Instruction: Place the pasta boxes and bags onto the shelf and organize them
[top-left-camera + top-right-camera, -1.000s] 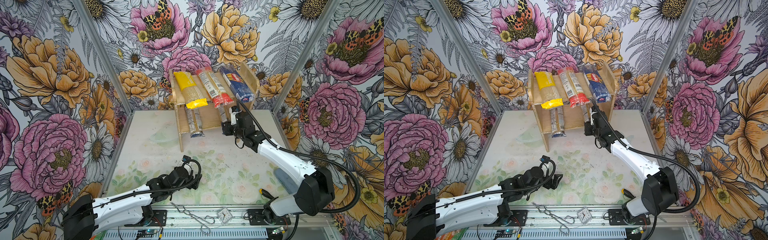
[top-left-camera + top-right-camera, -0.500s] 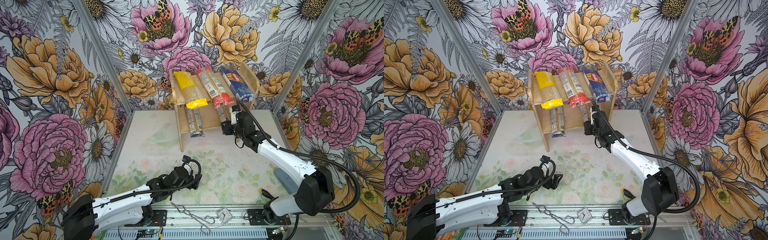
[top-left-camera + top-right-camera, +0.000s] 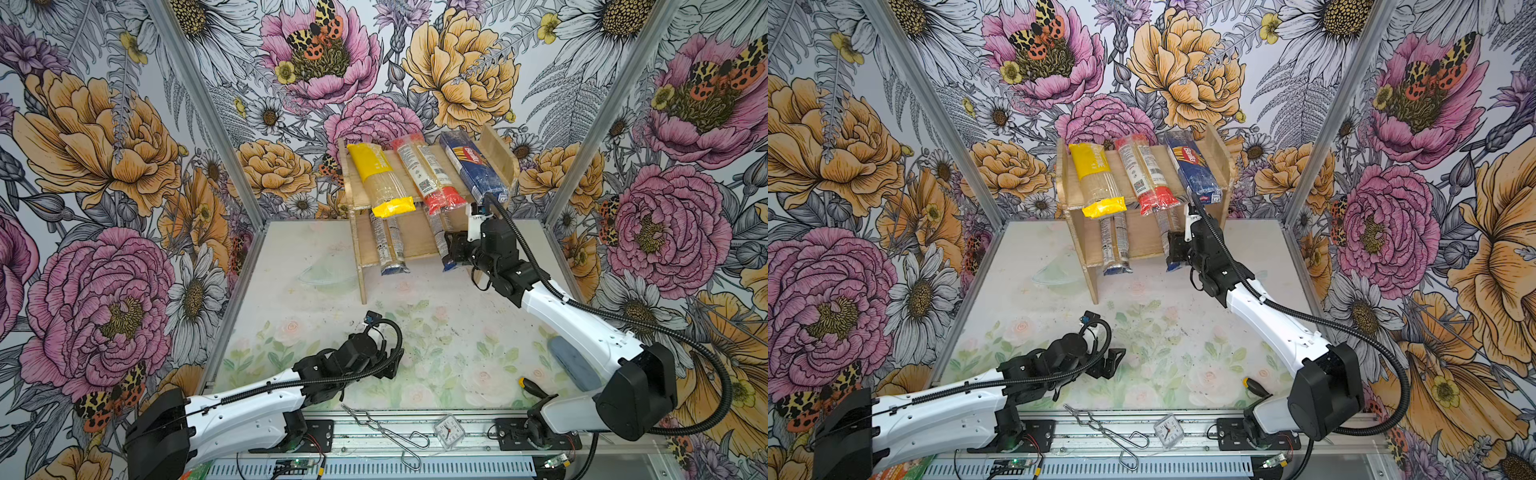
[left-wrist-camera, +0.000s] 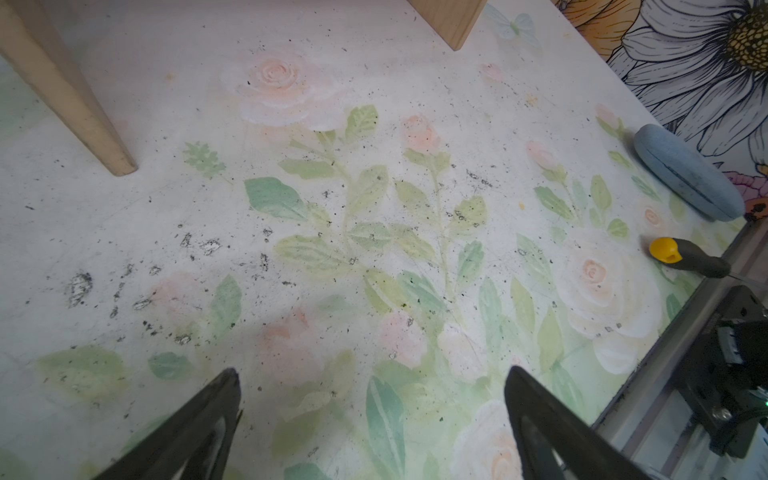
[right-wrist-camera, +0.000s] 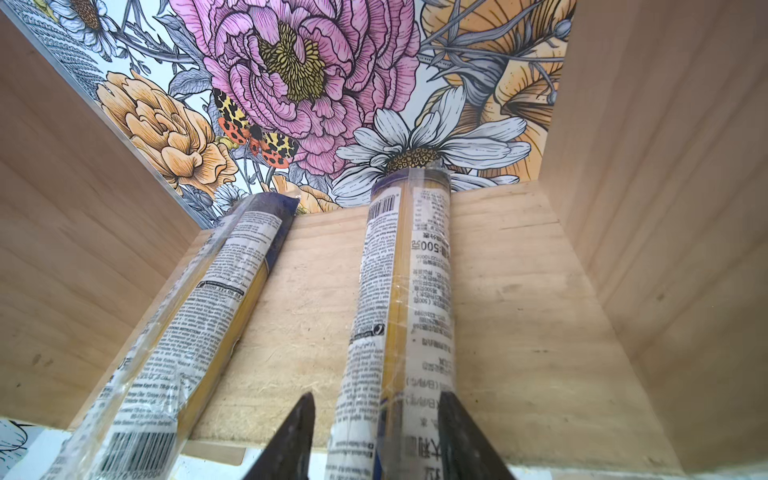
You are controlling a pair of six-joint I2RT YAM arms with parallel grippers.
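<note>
A robotics lab booth (plainly staged): floral-print walls (image 3: pixel 104 166) stand between aluminium posts (image 3: pixel 208 112), robot arms (image 3: pixel 582 328) sit bolted to a rail (image 3: pixel 473 419).

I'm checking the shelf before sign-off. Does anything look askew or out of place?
Nothing spilled or torn, but packs overhang the shelf: the yellow-ended pack and red-ended pack hang past the upper tier's front edge, and the left slim pack and right slim pack stick out of the lower tier.

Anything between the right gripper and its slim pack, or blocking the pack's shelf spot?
Nothing visible: the right gripper straddles the slim pack, which lies on the lower tier, apart from the neighbouring pack.
</note>
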